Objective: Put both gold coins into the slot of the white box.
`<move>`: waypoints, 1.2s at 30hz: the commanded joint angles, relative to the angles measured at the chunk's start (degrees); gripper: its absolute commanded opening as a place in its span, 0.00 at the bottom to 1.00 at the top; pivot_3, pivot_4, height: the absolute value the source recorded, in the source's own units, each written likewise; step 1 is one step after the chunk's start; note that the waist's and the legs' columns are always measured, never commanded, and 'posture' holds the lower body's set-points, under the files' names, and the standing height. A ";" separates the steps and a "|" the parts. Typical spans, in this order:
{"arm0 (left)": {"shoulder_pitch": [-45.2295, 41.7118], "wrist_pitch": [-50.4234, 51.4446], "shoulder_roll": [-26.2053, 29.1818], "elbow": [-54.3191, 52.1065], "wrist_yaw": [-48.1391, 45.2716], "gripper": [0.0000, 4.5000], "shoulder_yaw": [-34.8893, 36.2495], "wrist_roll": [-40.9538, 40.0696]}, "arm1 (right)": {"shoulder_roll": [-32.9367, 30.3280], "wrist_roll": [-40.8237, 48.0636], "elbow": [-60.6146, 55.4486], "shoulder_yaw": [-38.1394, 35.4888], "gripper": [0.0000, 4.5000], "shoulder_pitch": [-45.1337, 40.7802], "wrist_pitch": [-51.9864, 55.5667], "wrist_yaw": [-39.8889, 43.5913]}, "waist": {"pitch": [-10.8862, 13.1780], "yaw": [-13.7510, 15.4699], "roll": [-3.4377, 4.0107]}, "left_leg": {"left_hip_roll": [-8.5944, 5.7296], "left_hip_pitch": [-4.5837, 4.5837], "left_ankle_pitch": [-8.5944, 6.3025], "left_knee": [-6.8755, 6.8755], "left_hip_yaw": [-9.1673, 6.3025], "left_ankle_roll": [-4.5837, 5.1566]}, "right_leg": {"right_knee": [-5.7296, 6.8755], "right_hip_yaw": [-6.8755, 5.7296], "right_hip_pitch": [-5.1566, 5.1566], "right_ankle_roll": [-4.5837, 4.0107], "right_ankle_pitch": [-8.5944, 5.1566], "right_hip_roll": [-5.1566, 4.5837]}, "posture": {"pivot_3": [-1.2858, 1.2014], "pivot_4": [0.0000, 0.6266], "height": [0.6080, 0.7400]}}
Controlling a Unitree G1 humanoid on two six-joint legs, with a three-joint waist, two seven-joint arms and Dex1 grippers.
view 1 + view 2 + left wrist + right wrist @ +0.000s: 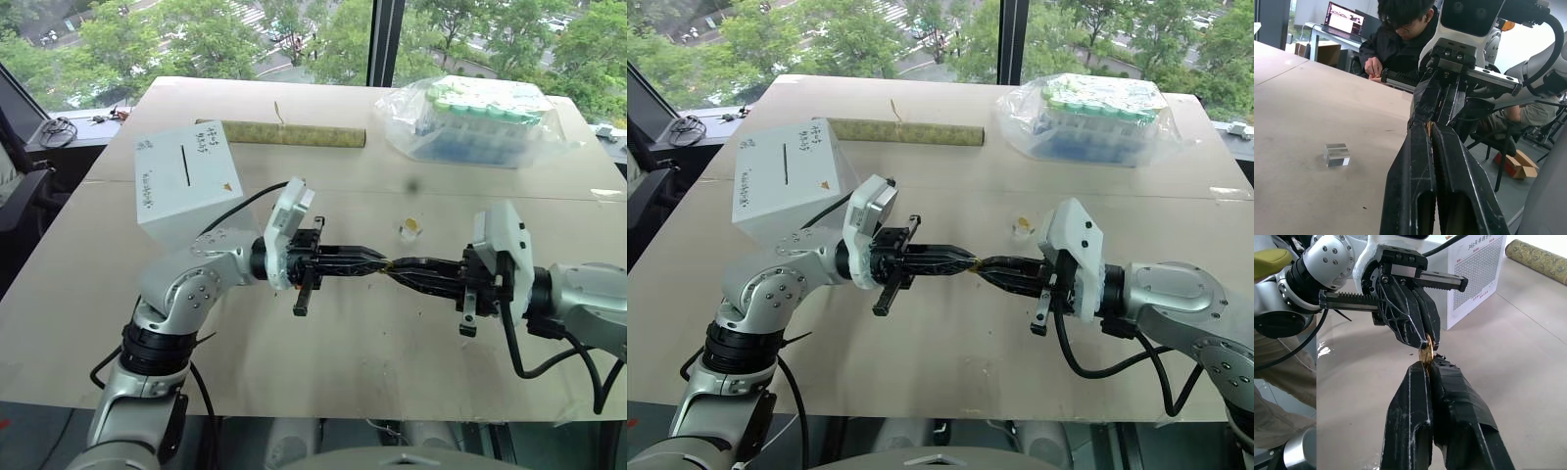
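Left eye view: the left gripper (377, 262) and right gripper (400, 266) meet tip to tip above the table (294, 362), both closed on one gold coin (1425, 354), which the right wrist view shows pinched edge-on between them. A second gold coin (414, 226) rests in a clear holder just beyond. Behind stand the white box (181, 186) with its slot (186, 164), a patterned roll (284, 134) and a bag of green-capped tubes (475, 119). Left wrist view adds an empty clear holder (1336, 154) and a seated person (1396, 36). Bare tabletop lies toward the near edge.
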 commanded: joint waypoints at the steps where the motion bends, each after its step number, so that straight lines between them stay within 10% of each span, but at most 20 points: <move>1: 0.66 -0.61 -0.07 -1.42 -0.65 0.00 0.53 -0.57 | -0.14 1.02 -1.49 -0.76 0.00 -0.24 -2.10 0.28 | 0.00 0.00 0.00 | 0.00 0.00 0.00 0.00 0.00 0.00 | 0.00 0.00 0.00 -0.01 0.00 0.00 | 0.52 0.24 1.00; 5: 1.08 0.52 -0.15 -0.81 1.23 0.00 3.02 -2.21 | 0.03 -0.01 -0.31 -1.79 0.21 0.09 -3.17 0.23 | 0.00 0.00 0.00 | 0.00 0.00 0.00 0.00 -0.01 0.00 | 0.00 0.00 0.00 0.01 0.00 0.00 | 0.52 0.24 1.00; 13: 1.09 3.89 -0.05 -3.54 14.99 0.00 13.82 -8.09 | -5.66 -10.56 2.54 -8.47 0.99 5.48 -10.54 7.62 | 0.01 0.05 0.00 | 0.00 -0.01 0.00 0.00 0.00 0.00 | -0.01 0.00 0.00 0.07 -0.04 -0.01 | 0.52 0.24 1.00; 21: -2.76 1.60 -1.16 -13.76 42.61 0.00 22.32 -3.86 | -2.12 -11.47 10.06 -17.29 0.99 8.20 -22.25 19.18 | 0.05 0.03 -0.13 | 0.01 0.03 0.01 0.01 -0.01 -0.01 | 0.01 0.01 0.03 0.21 0.03 0.02 | 0.52 0.24 1.00; 27: -5.76 0.54 3.22 -19.47 63.60 0.00 15.54 20.80 | -2.18 -9.82 14.46 -17.22 0.99 3.87 -24.56 23.98 | 0.06 -0.01 -0.16 | -0.02 0.09 0.01 0.04 0.03 -0.01 | 0.06 0.06 0.07 0.01 0.13 0.02 | 0.52 0.24 1.00; 36: -10.39 13.87 1.84 -22.44 76.80 0.00 11.90 34.45 | -1.65 -13.07 18.93 -12.65 0.99 -3.77 -26.20 26.58 | 0.09 0.17 -0.19 | -0.03 0.03 0.01 0.01 0.02 -0.02 | 0.02 0.02 0.05 0.14 0.21 0.00 | 0.52 0.24 1.00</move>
